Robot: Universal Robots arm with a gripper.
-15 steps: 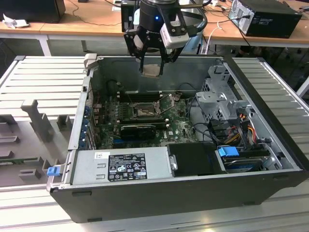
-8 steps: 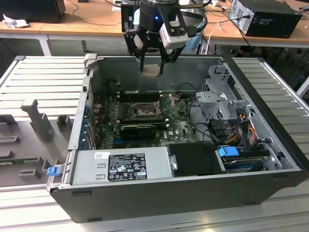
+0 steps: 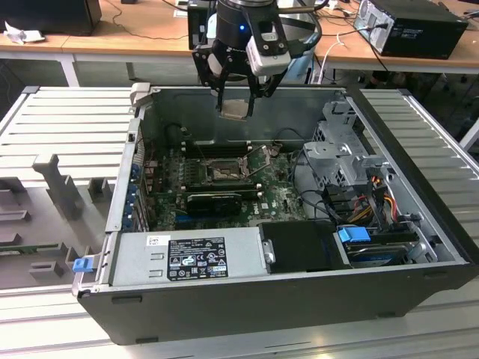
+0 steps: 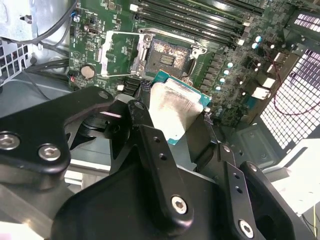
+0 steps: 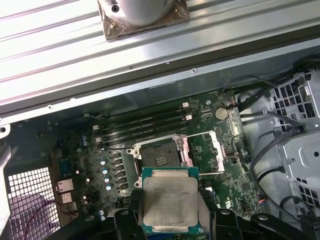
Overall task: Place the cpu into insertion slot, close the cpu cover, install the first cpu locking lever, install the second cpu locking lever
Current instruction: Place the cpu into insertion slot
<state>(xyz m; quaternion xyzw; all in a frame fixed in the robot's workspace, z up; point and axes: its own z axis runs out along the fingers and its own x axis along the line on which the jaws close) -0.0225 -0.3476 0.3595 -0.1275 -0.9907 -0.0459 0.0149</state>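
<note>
Cpu [image 5: 170, 201] between fingers [image 4: 152, 145], above insertion slot [image 5: 159, 155]

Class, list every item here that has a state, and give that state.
cpu: gripped, in the air, not inserted.
gripper: shut on the cpu.
insertion slot: empty.
cpu cover: swung open beside the slot.
computer case: open, side panel off.

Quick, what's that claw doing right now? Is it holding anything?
Gripper: closed on the chip, holding it in the air above the open computer case; the chip is not yet in the socket.
</note>
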